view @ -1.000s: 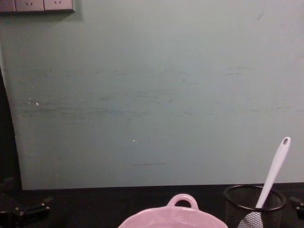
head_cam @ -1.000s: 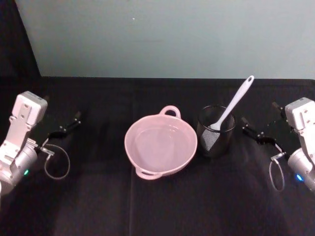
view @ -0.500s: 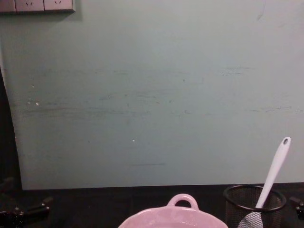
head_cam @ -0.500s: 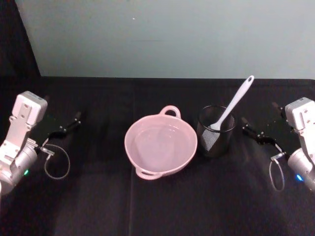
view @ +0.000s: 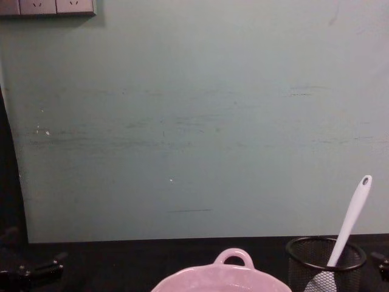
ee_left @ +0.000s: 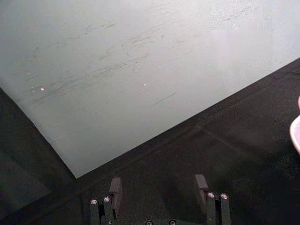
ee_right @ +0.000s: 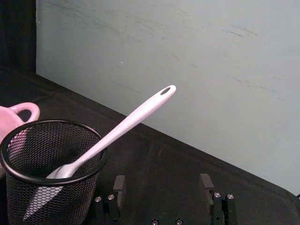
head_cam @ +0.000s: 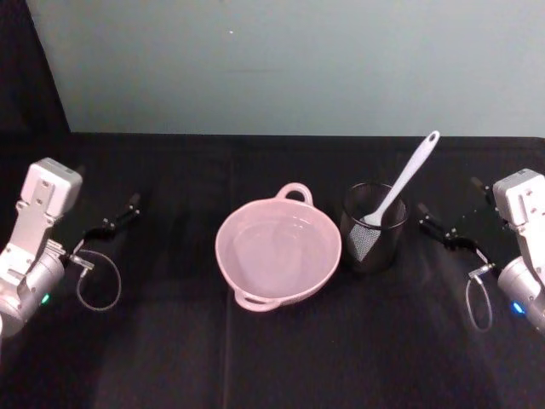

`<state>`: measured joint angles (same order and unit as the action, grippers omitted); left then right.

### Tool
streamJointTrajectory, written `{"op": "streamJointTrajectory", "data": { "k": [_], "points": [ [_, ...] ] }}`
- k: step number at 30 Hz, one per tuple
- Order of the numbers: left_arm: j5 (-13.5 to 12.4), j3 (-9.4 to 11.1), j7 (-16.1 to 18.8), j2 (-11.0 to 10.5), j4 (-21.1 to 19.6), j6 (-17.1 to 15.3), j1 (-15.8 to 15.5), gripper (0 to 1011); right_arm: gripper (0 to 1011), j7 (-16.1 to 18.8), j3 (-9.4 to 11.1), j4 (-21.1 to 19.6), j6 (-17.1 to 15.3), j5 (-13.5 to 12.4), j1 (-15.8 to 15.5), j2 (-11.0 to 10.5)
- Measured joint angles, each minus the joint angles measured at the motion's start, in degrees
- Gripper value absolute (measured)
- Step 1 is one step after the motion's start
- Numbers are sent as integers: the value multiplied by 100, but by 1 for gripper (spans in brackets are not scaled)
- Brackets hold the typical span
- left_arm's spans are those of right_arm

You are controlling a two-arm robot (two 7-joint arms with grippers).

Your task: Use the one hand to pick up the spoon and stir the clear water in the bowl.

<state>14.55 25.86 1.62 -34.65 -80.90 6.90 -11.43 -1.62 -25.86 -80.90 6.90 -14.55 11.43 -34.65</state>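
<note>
The pale pink bowl (head_cam: pixel 245 270) sits at the table's middle, its loop handle (view: pixel 233 256) toward the wall, with clear water (head_cam: pixel 277 247) in it. To its right the white spoon (head_cam: pixel 402 181) leans in a black wire-mesh cup (head_cam: pixel 372 230), head down, handle tip pointing up and right. The spoon (ee_right: pixel 123 128) and cup (ee_right: pixel 51 178) show ahead of my right gripper (ee_right: pixel 162 183), which is open and empty, right of the cup (head_cam: pixel 446 204). At the far left my left gripper (head_cam: pixel 111 204) rests open over the cloth (ee_left: pixel 158 185).
A black cloth (head_cam: pixel 281 349) covers the table. A pale green wall (view: pixel 194 121) rises just behind it, with sockets (view: pixel 48 6) at its upper left. Cable loops hang at both wrists (head_cam: pixel 95 281), (head_cam: pixel 477 302).
</note>
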Motion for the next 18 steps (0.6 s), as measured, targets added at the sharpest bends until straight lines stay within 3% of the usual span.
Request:
{"op": "streamJointTrajectory", "data": {
  "k": [18],
  "points": [
    [0,0,0,0,0,0,0,1011,1003,0,0,0,0,0,0,0]
  ]
}}
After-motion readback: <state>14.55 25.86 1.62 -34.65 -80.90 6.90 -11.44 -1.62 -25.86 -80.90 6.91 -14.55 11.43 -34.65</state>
